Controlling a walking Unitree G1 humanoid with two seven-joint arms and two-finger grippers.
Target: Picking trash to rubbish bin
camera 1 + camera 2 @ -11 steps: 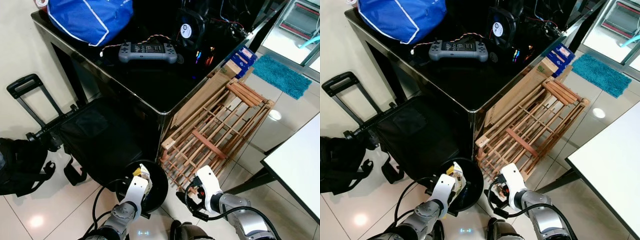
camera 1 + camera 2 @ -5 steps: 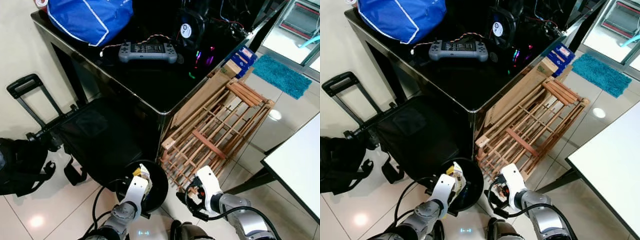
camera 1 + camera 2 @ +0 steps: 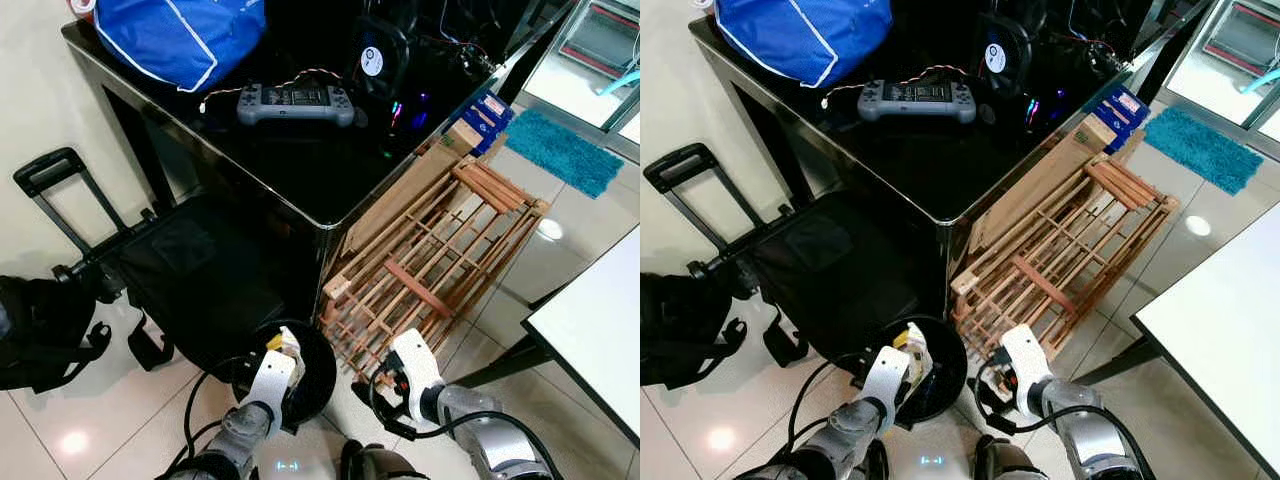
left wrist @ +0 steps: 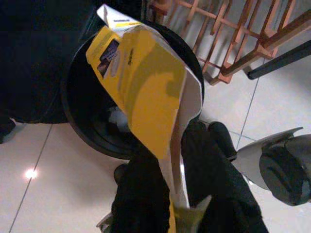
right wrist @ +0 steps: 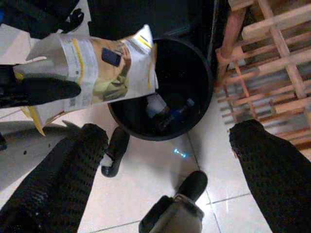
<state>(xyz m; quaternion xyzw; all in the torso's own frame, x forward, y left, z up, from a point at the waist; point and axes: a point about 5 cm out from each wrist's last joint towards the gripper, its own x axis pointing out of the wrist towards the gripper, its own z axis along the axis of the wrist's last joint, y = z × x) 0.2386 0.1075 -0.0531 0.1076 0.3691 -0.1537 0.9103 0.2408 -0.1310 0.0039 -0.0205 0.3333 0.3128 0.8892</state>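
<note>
A yellow and white carton (image 4: 146, 97) is clamped between the black fingers (image 4: 146, 194) of my left gripper (image 3: 282, 366), which is shut on it. The carton tilts over the open mouth of the round black rubbish bin (image 3: 326, 368) on the floor, and its upper end reaches past the rim (image 5: 200, 114). Some trash lies inside the bin. My right gripper (image 3: 382, 398) hangs open just right of the bin, its two fingers (image 5: 73, 170) spread wide with nothing between them. From the right wrist the carton (image 5: 97, 73) shows at the bin's edge.
A wooden slatted rack (image 3: 430, 270) leans against the black glossy table (image 3: 300, 170), right beside the bin. A black trolley bag (image 3: 190, 270) stands left of the bin. The table bears a blue bag (image 3: 180, 35) and a game controller (image 3: 295, 102). A white table (image 3: 600, 330) is at right.
The left gripper with the carton has stayed practically still. The right arm and the bin have not moved.
</note>
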